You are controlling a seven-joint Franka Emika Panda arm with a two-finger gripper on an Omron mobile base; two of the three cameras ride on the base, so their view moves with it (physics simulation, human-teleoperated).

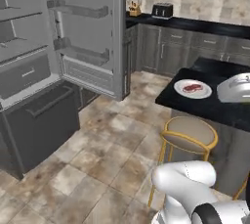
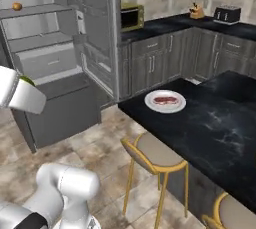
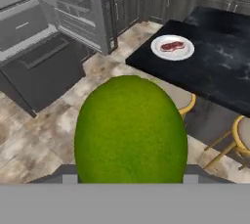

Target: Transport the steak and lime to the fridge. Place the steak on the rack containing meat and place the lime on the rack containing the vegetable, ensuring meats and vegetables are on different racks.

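The pincer grips the lime, which sits directly ahead of the hand camera, held above the floor. The open fridge lies ahead and to the robot's left. The vegetable rests on the upper rack, well above the lime. The steak lies on its plate on the worktop.

— Any wording, label or brand legible in this kitchen?
— None. The fridge door and drawers carry no lettering, and the toaster and microwave on the counter show no readable marks.
— Numbers or signs on the plate?
— Nothing readable there either.
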